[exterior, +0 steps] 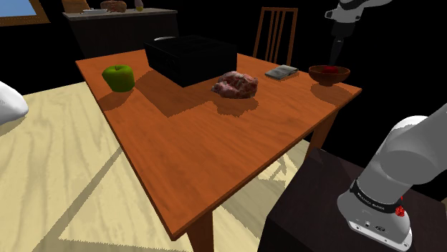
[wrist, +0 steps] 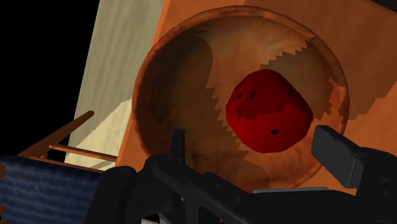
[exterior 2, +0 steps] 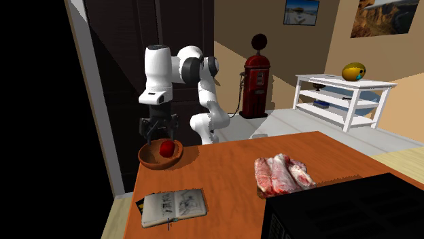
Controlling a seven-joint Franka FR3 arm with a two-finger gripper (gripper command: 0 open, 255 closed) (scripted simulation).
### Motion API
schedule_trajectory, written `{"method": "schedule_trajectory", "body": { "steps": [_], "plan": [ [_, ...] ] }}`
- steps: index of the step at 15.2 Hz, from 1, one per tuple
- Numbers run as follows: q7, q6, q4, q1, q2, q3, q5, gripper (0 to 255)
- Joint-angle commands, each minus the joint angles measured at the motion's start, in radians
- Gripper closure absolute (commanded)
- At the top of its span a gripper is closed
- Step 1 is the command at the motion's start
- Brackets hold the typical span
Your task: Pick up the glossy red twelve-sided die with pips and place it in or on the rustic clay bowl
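Red die (wrist: 268,111) lies inside brown bowl (wrist: 178,95). Gripper (exterior 2: 160,132) hangs just above, fingers spread, holding nothing. Risk: a finger could clip the rim and tip the bowl near the table (exterior: 215,143) corner.

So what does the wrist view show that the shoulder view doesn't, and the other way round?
Wrist view: black pips on the red die and the open fingers standing either side of it. Shoulder view: the green apple, black box, raw meat and book on the table. Both: the die lying inside the brown bowl.
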Motion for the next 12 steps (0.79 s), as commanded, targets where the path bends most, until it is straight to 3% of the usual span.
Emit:
{"method": "schedule_trajectory", "body": {
  "steps": [1, 6, 12],
  "plan": [
    [0.0, 0.0, 0.0, 0.0, 0.0, 0.0, 0.0, 0],
    [-0.009, -0.125, 0.136, 0.009, 0.013, 0.018, 0.016, 0],
    [-0.009, -0.125, 0.136, 0.009, 0.013, 0.018, 0.016, 0]
  ]
}}
